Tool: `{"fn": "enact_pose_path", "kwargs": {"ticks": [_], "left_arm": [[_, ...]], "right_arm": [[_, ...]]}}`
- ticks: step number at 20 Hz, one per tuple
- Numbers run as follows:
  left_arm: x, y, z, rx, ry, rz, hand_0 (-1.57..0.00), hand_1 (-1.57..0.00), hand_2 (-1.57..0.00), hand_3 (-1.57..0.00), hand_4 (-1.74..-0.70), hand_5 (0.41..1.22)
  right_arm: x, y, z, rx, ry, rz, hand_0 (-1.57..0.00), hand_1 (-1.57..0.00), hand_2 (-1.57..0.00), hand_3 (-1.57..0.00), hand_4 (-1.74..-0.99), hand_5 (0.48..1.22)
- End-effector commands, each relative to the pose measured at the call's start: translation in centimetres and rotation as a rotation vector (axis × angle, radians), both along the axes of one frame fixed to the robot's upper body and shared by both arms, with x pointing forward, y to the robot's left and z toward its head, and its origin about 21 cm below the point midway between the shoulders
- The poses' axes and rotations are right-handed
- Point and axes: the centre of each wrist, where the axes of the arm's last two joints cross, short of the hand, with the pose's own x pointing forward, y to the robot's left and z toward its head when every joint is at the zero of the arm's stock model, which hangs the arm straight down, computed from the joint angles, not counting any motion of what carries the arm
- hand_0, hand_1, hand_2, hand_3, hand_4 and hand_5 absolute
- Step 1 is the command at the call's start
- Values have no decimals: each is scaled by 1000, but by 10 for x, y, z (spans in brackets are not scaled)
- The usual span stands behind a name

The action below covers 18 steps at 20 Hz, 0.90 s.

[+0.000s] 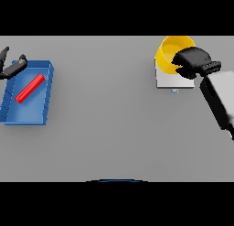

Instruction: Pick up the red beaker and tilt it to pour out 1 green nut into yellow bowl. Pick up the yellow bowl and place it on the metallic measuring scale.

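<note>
The yellow bowl (168,53) stands on the pale square measuring scale (170,82) at the far right of the table. My right hand (195,60) reaches in from the right and covers the bowl's right side, its fingers curled over the rim. The inside of the bowl is partly hidden and no green nut shows. The red beaker (30,88) lies on its side, slanted, inside a blue tray (45,94) at the far left. My left hand (10,67) hovers at the tray's far left corner with its fingers spread, holding nothing.
The blue tray has raised walls and sits close to the left edge of the view. A small blue tab (174,90) sticks out from the front of the scale. Grey table (105,110) stretches between tray and scale.
</note>
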Motion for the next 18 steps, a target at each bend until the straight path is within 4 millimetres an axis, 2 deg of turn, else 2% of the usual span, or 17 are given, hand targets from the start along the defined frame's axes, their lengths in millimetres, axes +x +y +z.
{"fn": "enact_pose_path", "kwargs": {"ticks": [1,6,10,11,12,13,14,15,18], "left_arm": [[1,1,-1,9,-3,-8,1,1,1,1,-858,802],[-3,2,-2,2,4,-1,1,1,1,1,-851,802],[-2,0,0,-1,1,-17,1,1,1,1,-844,783],[-3,1,0,4,7,-15,1,1,1,1,-842,780],[0,0,0,9,8,-7,1,1,1,1,-838,779],[-1,-1,0,4,14,-9,1,1,1,1,-836,775],[0,0,0,-1,15,-6,1,1,1,1,-837,773],[-1,0,-2,3,18,-14,1,1,1,1,-836,774],[-1,0,0,-13,11,-12,1,1,1,1,-839,764]], "right_arm": [[1,-2,-4,6,11,-6,-1571,-1571,-1413,-1317,-1741,1221],[0,-8,-22,16,40,-32,-1571,-1571,-1380,-1392,-1741,1221],[3,-8,-23,12,58,-43,-1571,-1571,-1374,-1448,-1741,1221],[4,-8,-21,14,55,-47,-1571,-1571,-1404,-1376,-1741,1221],[4,-9,-23,20,58,-49,-1565,-1496,-1437,-1249,-1741,1221],[5,-9,-22,19,66,-58,-1558,-1428,-1343,-1110,-1682,1221],[6,-10,-21,18,70,-66,-1471,-1285,-1178,-959,-1632,1145],[6,-8,-20,29,75,-74,-1335,-1125,-1007,-816,-1592,1074],[4,-13,-23,61,116,-95,-757,-673,-579,-476,-1513,923]]}}
